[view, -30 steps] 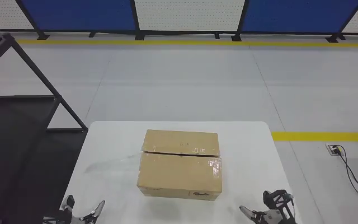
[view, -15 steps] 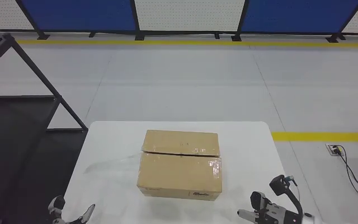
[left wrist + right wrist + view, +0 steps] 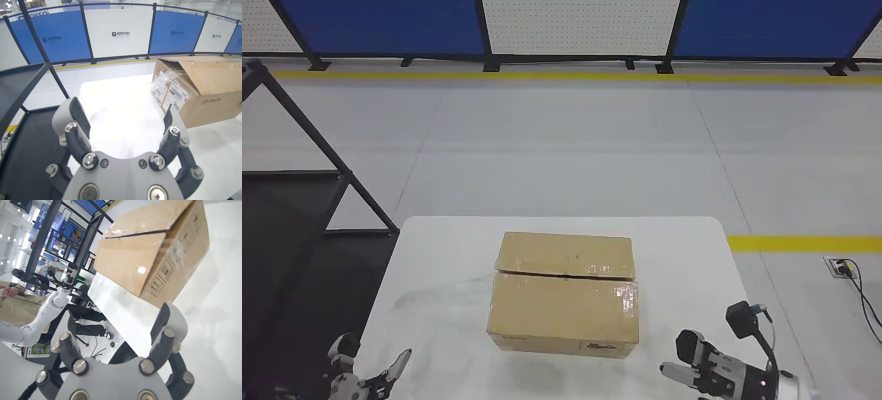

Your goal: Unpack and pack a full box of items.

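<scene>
A brown cardboard box [image 3: 564, 294] sits in the middle of the white table [image 3: 682, 260], its top flaps down with a slit between them and clear tape over the seam. The left wrist view has the box [image 3: 200, 89] with one flap slightly lifted and loose tape at its end. My left gripper [image 3: 368, 366] [image 3: 122, 115] stands open at the table's near left corner, empty. My right gripper [image 3: 712, 350] [image 3: 117, 321] is open and empty at the near right, a short way from the box [image 3: 151, 255].
A black metal rack [image 3: 292, 260] stands against the table's left side; its tray [image 3: 28, 136] lies just beside my left gripper. Bare tabletop surrounds the box on all sides. Blue and white partition panels [image 3: 572, 25] close off the far floor.
My right gripper has turned and shifted at the near right corner. My left gripper has drifted a little to the left along the near edge. The box has not moved.
</scene>
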Robot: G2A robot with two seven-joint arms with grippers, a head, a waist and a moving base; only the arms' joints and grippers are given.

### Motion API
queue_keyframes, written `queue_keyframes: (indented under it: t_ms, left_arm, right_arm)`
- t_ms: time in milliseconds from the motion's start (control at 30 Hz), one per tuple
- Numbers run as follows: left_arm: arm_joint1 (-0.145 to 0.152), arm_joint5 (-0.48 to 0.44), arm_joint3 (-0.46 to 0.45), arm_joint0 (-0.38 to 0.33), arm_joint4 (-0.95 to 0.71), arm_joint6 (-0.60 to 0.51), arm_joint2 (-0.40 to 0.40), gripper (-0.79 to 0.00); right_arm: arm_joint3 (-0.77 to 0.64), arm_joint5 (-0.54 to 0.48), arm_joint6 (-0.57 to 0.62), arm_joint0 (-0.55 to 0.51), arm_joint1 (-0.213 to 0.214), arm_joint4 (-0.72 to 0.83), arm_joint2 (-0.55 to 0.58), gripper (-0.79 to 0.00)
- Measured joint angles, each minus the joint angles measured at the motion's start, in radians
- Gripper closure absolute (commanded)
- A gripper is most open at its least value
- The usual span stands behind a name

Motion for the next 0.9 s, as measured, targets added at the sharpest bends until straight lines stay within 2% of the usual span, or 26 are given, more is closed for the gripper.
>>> queue_keyframes:
  t_ms: [300, 367, 500, 767, 833, 900]
  left_arm:
    - [0.005, -0.051, -0.018, -0.044, 0.038, -0.038, -0.009, -0.785]
    - [0.006, -0.065, -0.022, -0.051, 0.047, -0.050, -0.006, -0.785]
    - [0.010, -0.097, -0.040, -0.058, 0.077, -0.062, -0.008, -0.785]
    - [0.009, -0.096, -0.039, -0.057, 0.076, -0.061, -0.008, -0.785]
    - [0.009, -0.097, -0.034, -0.059, 0.070, -0.091, 0.001, -0.785]
    - [0.010, -0.120, -0.032, -0.076, 0.018, -0.169, 0.014, -0.785]
  right_arm:
    - [0.052, -0.114, -0.054, 0.115, 0.006, -0.016, -0.072, -0.785]
    - [0.069, -0.093, -0.049, 0.145, 0.008, -0.021, -0.093, -0.785]
    - [0.097, 0.027, -0.036, 0.198, 0.009, -0.014, -0.120, -0.785]
    - [0.096, 0.006, -0.037, 0.196, 0.009, -0.015, -0.119, -0.785]
    - [0.098, 0.006, -0.050, 0.189, 0.008, 0.003, -0.130, -0.785]
    - [0.111, 0.011, -0.065, 0.193, 0.008, 0.021, -0.144, -0.785]
